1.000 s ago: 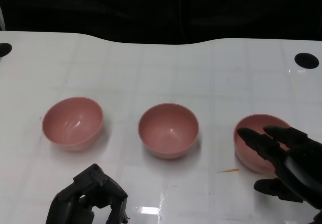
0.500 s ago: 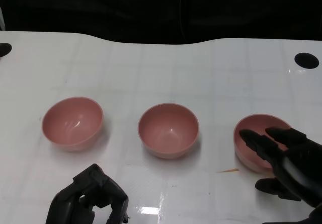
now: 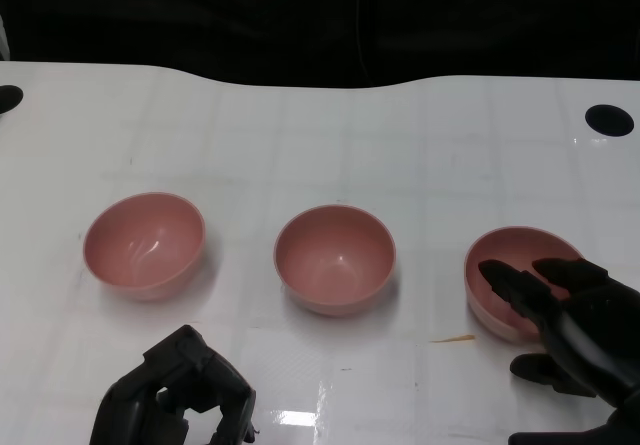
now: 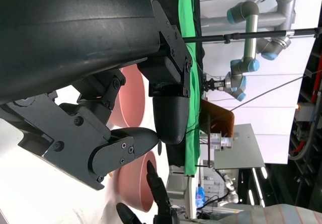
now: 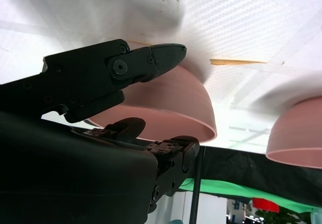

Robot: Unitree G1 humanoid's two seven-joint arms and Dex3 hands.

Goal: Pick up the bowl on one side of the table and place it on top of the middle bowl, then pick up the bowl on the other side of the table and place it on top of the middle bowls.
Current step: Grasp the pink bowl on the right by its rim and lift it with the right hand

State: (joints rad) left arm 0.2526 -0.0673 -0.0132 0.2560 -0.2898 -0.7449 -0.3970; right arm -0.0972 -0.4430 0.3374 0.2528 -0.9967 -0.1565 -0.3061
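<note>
Three pink bowls stand in a row on the white table: the left bowl, the middle bowl and the right bowl. My right hand hovers at the near right side of the right bowl, fingers spread over its rim and thumb apart below; it holds nothing. The right wrist view shows the right bowl between those fingers, with the middle bowl beyond. My left hand sits at the near edge in front of the left bowl, fingers curled in on nothing.
Black round holes mark the table's far right and far left corners. A small tan sliver lies on the table in front of the right bowl. Behind the far edge the background is dark.
My right hand has moved down a little, its fingertips still over the right bowl's rim. The bowls and the left hand have not moved.
</note>
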